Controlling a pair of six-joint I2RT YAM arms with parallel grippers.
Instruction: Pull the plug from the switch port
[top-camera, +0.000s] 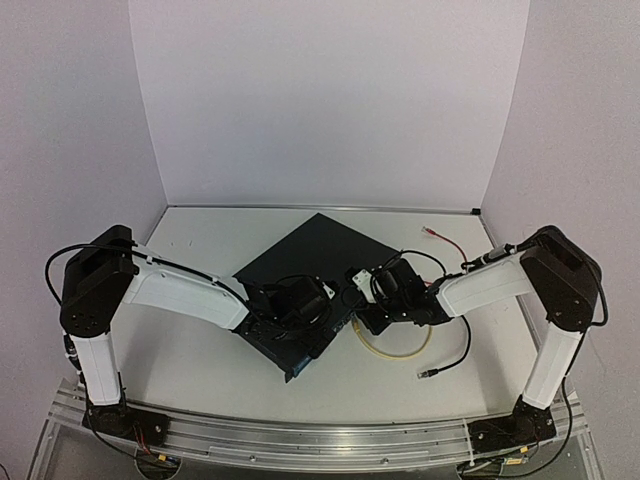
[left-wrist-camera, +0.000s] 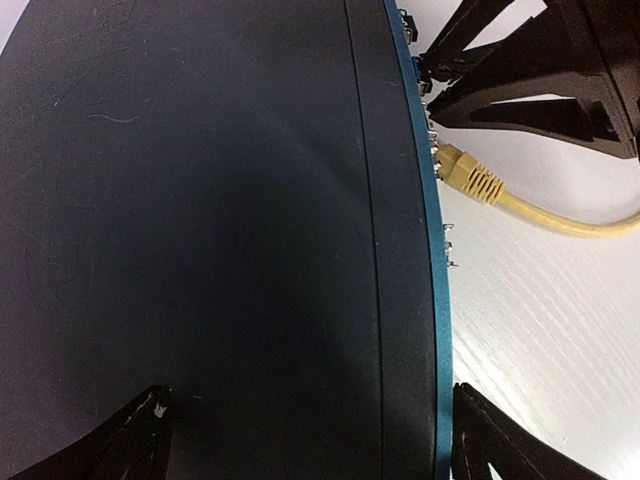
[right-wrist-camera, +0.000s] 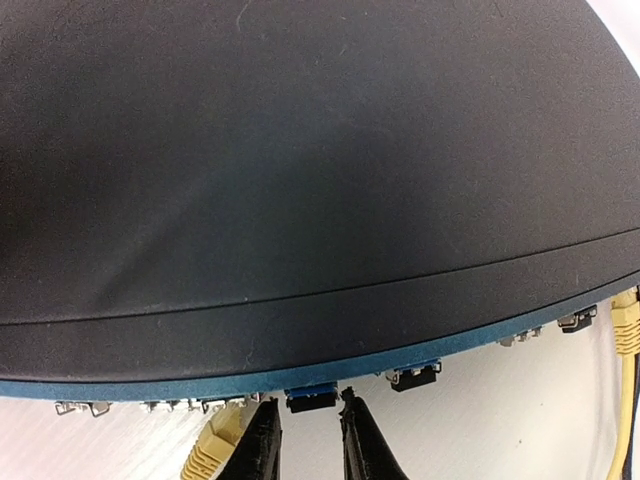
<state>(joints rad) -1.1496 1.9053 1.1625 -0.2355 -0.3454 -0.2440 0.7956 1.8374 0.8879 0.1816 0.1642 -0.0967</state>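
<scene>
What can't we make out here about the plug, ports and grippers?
Right wrist: the plug beside the right gripper is cut by the bottom edge; latch unseen.
Right wrist: a second yellow plug is cut by the right edge.
Left wrist: only the left gripper fingertips show, at the bottom edge; contact with the switch unclear.
Top external: the port face is hidden under both grippers.

Switch (left-wrist-camera: 200, 220) top fills most of the frame; blue port face down its right edge. Yellow plug (left-wrist-camera: 468, 175) sits in a port, cable (left-wrist-camera: 560, 222) curving off over the white table (left-wrist-camera: 540, 330). Left claw (left-wrist-camera: 307, 392) spread wide: one finger over the top, the other just beside the face. Right claw (left-wrist-camera: 428, 80) tips slightly parted, near the plug.
</scene>
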